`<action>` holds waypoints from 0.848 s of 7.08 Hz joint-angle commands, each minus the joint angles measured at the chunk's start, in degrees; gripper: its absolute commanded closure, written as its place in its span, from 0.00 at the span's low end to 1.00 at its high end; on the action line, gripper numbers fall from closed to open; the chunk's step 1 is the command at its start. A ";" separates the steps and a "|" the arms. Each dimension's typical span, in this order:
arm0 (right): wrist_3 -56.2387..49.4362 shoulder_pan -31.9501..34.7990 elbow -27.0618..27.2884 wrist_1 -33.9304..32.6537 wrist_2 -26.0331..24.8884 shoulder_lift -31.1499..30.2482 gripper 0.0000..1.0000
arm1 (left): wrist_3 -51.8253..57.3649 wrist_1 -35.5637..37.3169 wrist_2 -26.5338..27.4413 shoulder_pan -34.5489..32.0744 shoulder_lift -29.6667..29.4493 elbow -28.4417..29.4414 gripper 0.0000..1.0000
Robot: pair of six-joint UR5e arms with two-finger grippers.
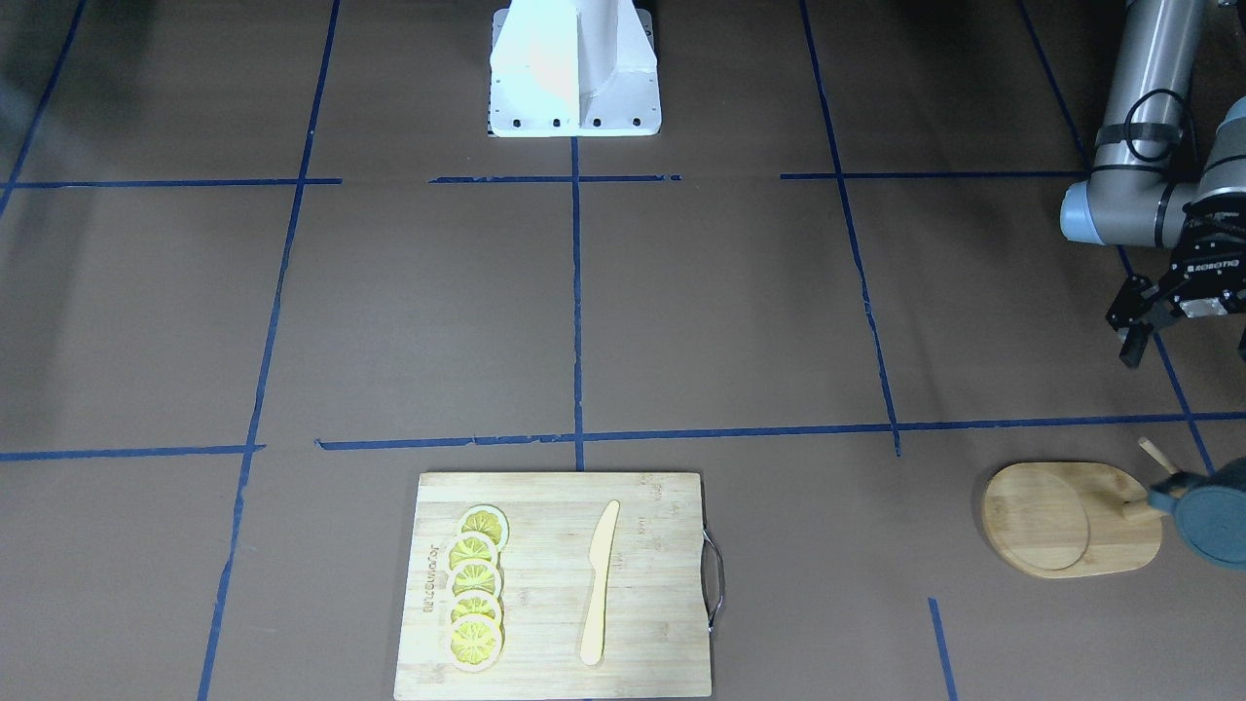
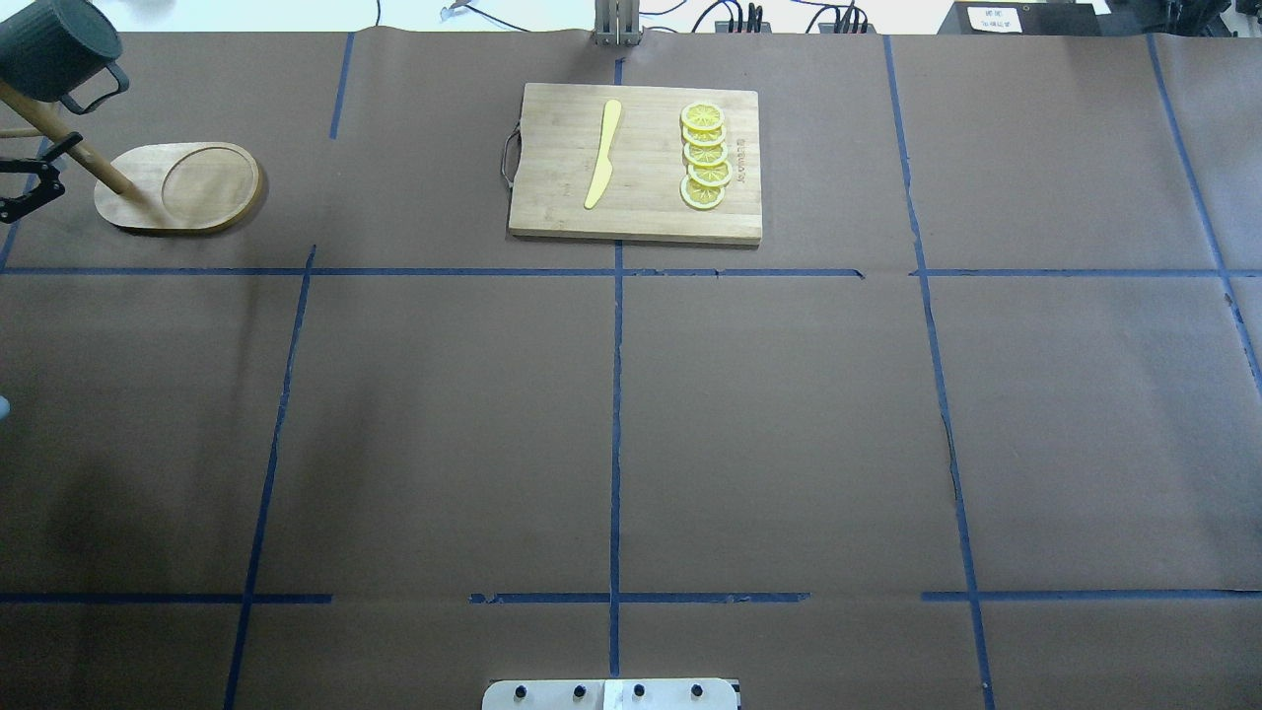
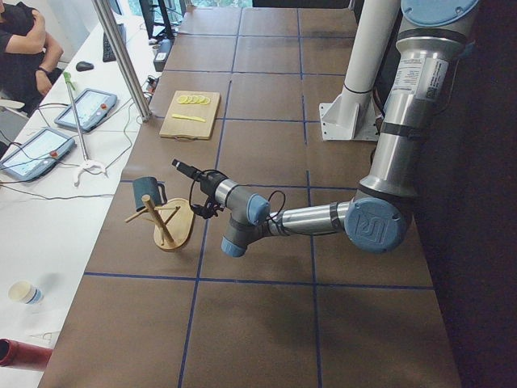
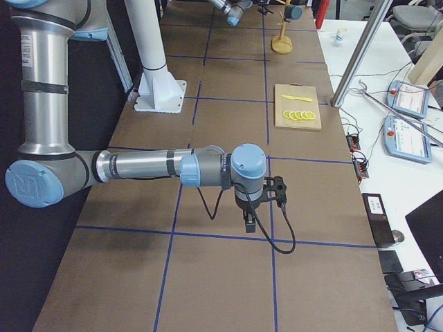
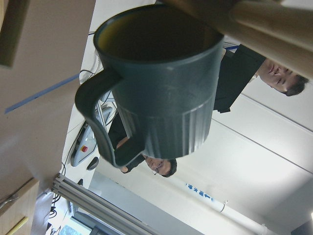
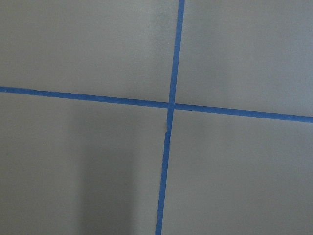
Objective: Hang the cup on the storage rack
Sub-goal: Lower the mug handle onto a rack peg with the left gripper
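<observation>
Silver-grey tubular arms (image 4: 138,166) with pale blue joint caps (image 4: 249,162), looping black cables (image 4: 285,251), white pedestal (image 1: 574,68), black left gripper (image 1: 1186,343)

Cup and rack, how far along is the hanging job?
Done, it seems: the cup hangs off the table on the storage rack, up by a peg. In hand: nothing; the left gripper is open and apart from the cup. Left: perhaps only parking the arm; how the peg catches it is unclear.

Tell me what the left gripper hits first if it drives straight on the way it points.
Most likely the cup, hanging on the storage rack: it fills the left wrist view, dead ahead of the open left gripper. A peg sits close by, so depth leaves doubt.
</observation>
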 commanded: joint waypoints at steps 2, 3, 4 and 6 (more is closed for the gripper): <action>-0.02 0.00 -0.12 -0.07 -0.01 0.00 0.00 | 1.39 14.64 -18.87 -16.01 5.80 -14.33 0.00; -0.02 0.00 -0.12 -0.07 -0.01 0.00 0.00 | 5.75 20.80 -29.42 -24.98 3.88 -16.36 0.00; -0.02 0.00 -0.91 0.02 0.08 0.00 0.00 | 15.10 25.13 -33.70 -28.55 3.60 -18.04 0.00; -0.02 0.00 -1.09 0.02 0.08 0.00 0.00 | 40.53 29.82 -35.66 -33.12 6.39 -19.81 0.00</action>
